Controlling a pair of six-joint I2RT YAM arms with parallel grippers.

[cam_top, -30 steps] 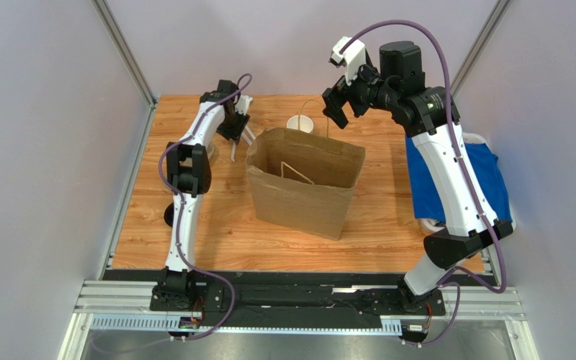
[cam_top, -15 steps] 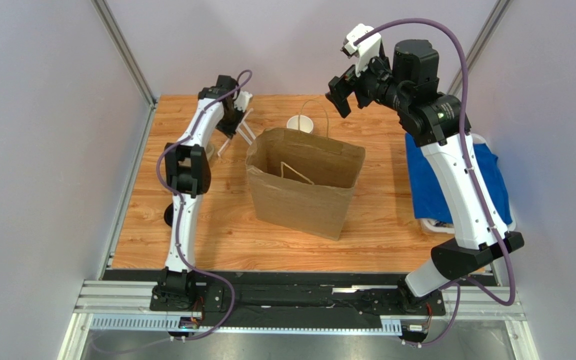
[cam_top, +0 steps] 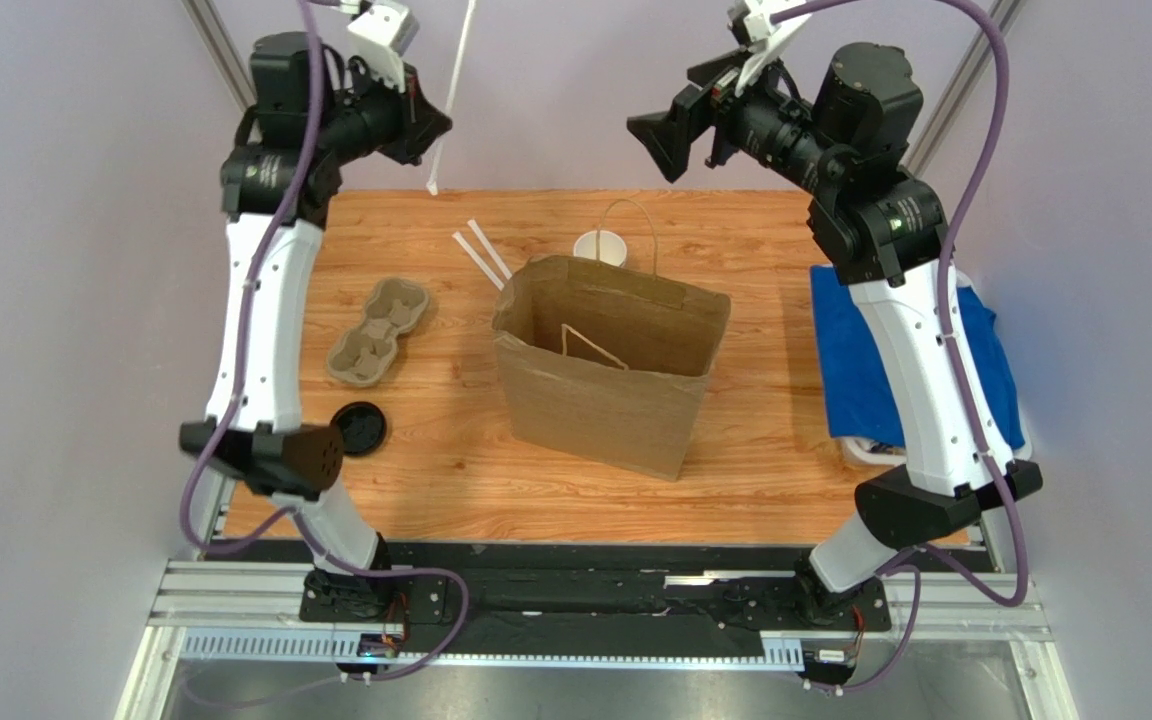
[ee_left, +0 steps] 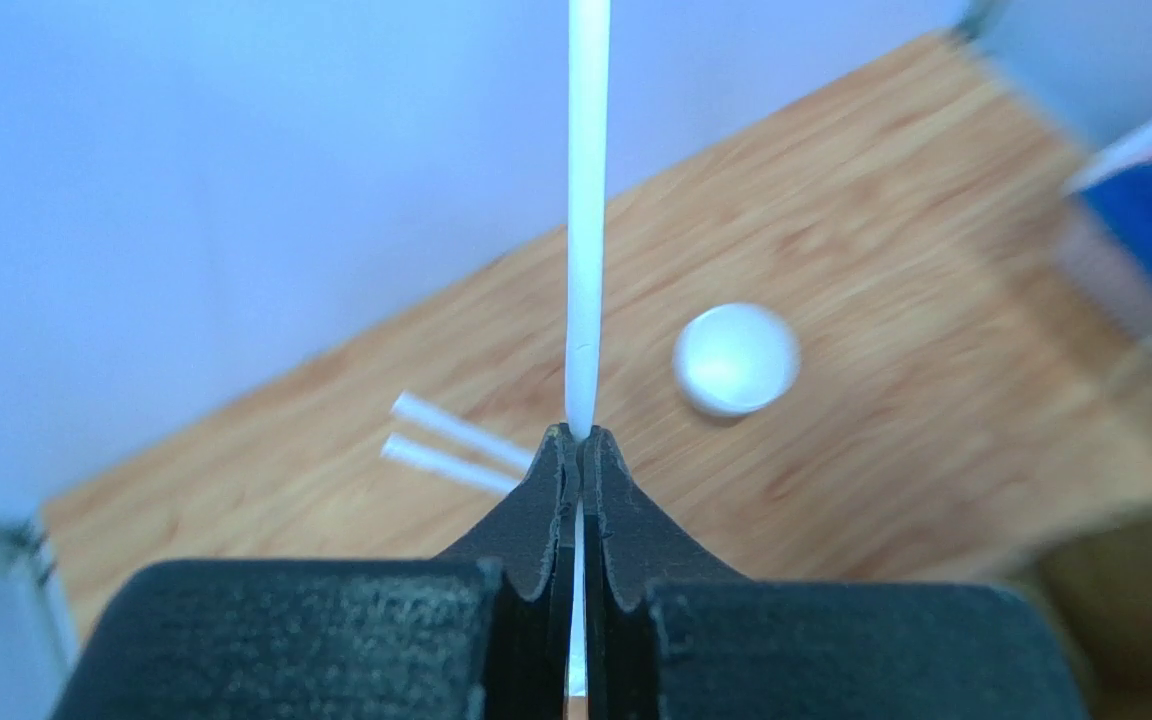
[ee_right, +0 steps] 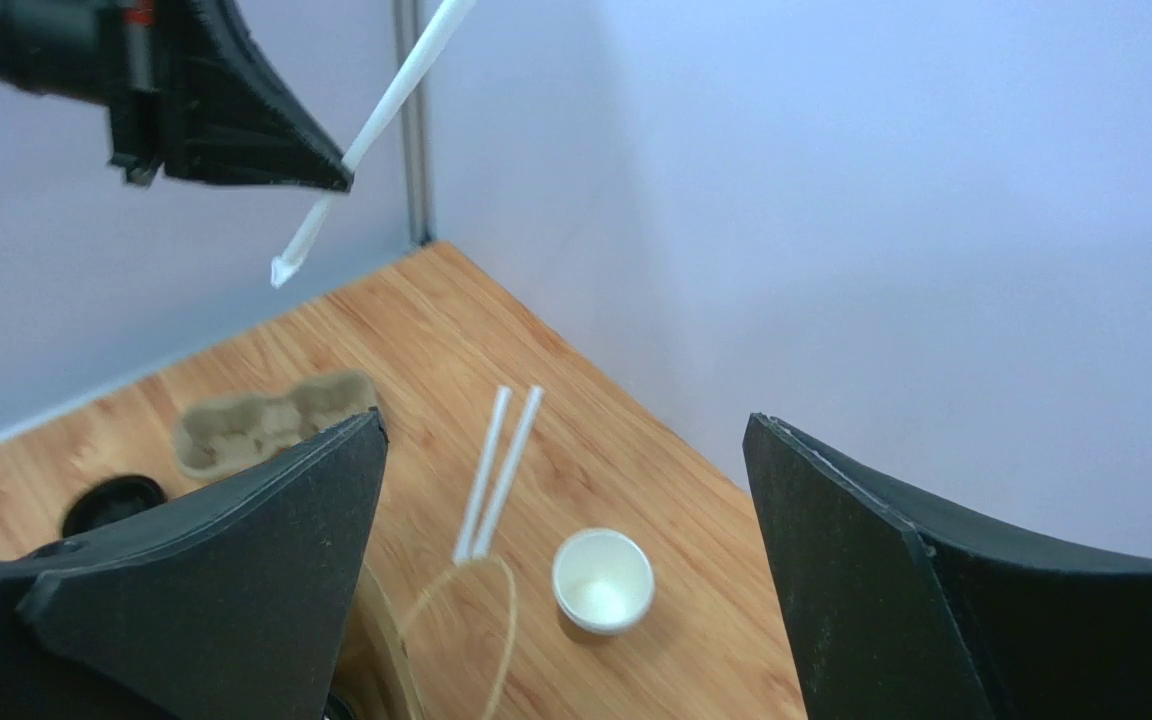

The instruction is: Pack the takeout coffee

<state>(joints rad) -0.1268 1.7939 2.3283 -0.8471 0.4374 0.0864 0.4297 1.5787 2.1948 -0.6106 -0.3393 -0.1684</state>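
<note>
No lidded takeout coffee shows in any view. An open white cup point(cam_top: 599, 248) with no lid stands behind the brown paper bag point(cam_top: 612, 368); it also shows in the right wrist view point(ee_right: 602, 582) and the left wrist view point(ee_left: 736, 359). A loose black lid point(cam_top: 358, 428) lies at the table's left. My left gripper point(cam_top: 440, 128) is raised high over the back left, shut on a white straw point(cam_top: 452, 90) that stands up between its jaws point(ee_left: 585, 225). My right gripper point(cam_top: 672, 123) is open and empty, high above the cup point(ee_right: 564, 428).
Two white straws point(cam_top: 480, 252) lie left of the cup. A grey-brown pulp carrier point(cam_top: 381, 327) lies on the left of the table. A blue cloth point(cam_top: 905, 360) covers the right edge. Walls close in the back and sides.
My left arm has lifted from the table's back left to high up, carrying one straw; the carrier and lid now show. My right gripper has risen.
</note>
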